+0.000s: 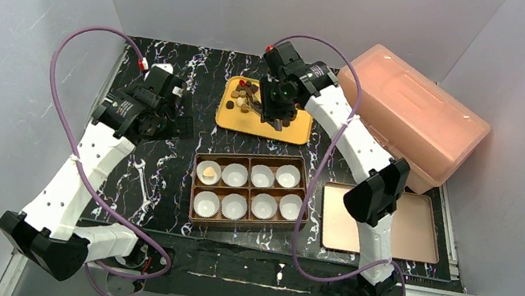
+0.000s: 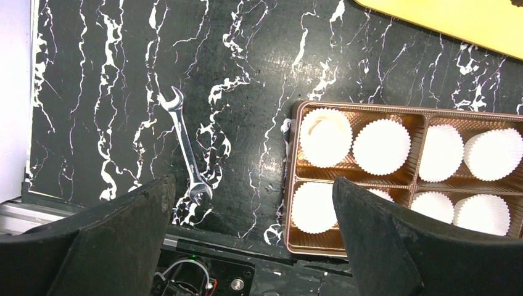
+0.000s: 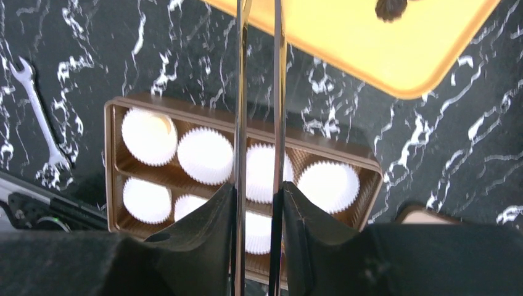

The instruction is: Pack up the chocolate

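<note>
Small dark, light brown and cream chocolate pieces (image 1: 247, 98) lie in a heap on a yellow tray (image 1: 230, 118) at the back. One light piece (image 1: 208, 174) sits in the top-left paper cup of the brown box (image 1: 192, 184); the other cups look empty. My right gripper (image 1: 280, 109) hangs over the yellow tray, shut on metal tweezers (image 3: 241, 92) whose tips run out of the right wrist view. One dark piece (image 3: 390, 7) shows on the tray there. My left gripper (image 1: 168, 111) is open and empty above the table left of the box (image 2: 290, 185).
A steel wrench (image 1: 143, 180) lies on the black marbled table left of the box. A copper-coloured lid (image 1: 381, 222) lies right of the box. A big pink plastic case (image 1: 411, 117) stands at the back right. Grey walls close in both sides.
</note>
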Action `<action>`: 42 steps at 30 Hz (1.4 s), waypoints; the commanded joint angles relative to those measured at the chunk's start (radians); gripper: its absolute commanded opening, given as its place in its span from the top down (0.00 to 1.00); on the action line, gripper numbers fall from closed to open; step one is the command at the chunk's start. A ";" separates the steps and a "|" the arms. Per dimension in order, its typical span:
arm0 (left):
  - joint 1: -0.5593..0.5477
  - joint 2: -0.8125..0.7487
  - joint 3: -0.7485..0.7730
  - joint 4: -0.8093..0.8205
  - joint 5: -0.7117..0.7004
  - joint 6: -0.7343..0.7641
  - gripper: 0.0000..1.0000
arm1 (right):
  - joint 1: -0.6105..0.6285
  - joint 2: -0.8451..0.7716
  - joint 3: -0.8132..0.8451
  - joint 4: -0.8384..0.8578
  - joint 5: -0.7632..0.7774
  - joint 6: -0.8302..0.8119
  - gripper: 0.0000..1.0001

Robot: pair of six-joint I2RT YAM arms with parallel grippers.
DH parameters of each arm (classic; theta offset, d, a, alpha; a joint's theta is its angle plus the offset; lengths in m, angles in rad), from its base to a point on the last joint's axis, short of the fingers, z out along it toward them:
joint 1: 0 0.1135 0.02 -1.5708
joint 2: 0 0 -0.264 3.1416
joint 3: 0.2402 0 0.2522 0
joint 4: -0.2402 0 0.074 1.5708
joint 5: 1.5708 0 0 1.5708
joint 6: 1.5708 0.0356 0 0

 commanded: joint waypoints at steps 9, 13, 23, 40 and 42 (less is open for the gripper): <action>0.005 -0.001 -0.017 0.012 -0.005 0.000 0.01 | 0.090 -0.334 -0.282 -0.014 -0.028 0.039 0.69; 0.005 -0.005 -0.022 0.017 -0.007 -0.004 0.00 | 0.147 -0.377 -0.356 -0.010 -0.040 0.060 0.69; 0.005 -0.010 -0.024 0.007 -0.011 -0.006 0.00 | 0.248 -0.376 -0.428 0.003 -0.030 0.109 0.69; 0.007 -0.012 -0.041 0.009 -0.013 -0.008 0.01 | 0.271 -0.363 -0.491 0.012 -0.026 0.127 0.69; 0.007 -0.012 -0.042 0.012 -0.012 -0.008 0.00 | 0.272 -0.362 -0.492 0.011 -0.026 0.129 0.69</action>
